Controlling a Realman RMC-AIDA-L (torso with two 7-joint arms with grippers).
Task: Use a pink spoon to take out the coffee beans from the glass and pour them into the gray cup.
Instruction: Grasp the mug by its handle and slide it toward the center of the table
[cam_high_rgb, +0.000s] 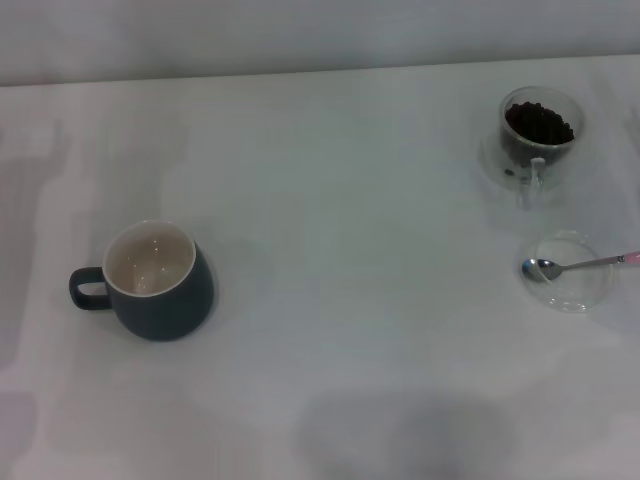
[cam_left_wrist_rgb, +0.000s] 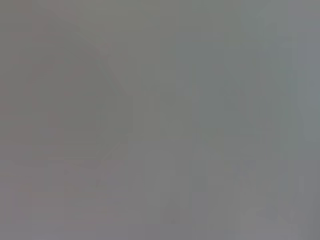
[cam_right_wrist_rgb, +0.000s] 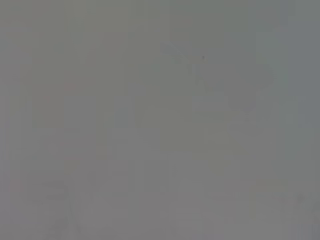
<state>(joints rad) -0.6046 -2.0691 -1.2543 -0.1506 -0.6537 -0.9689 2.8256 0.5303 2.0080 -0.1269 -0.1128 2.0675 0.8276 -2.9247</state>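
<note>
In the head view the gray cup (cam_high_rgb: 150, 280) stands upright at the left of the white table, handle pointing left, its cream inside holding nothing I can see. The glass (cam_high_rgb: 538, 135) stands at the far right, holding dark coffee beans (cam_high_rgb: 540, 124). In front of it the pink spoon (cam_high_rgb: 580, 264) lies with its silver bowl on a flat clear dish (cam_high_rgb: 567, 290), its pink handle running off the right edge. Neither gripper shows in any view; both wrist views show only blank grey.
The white table (cam_high_rgb: 350, 250) fills the head view, its back edge meeting a pale wall at the top. Soft shadows fall on the left side and near the front middle.
</note>
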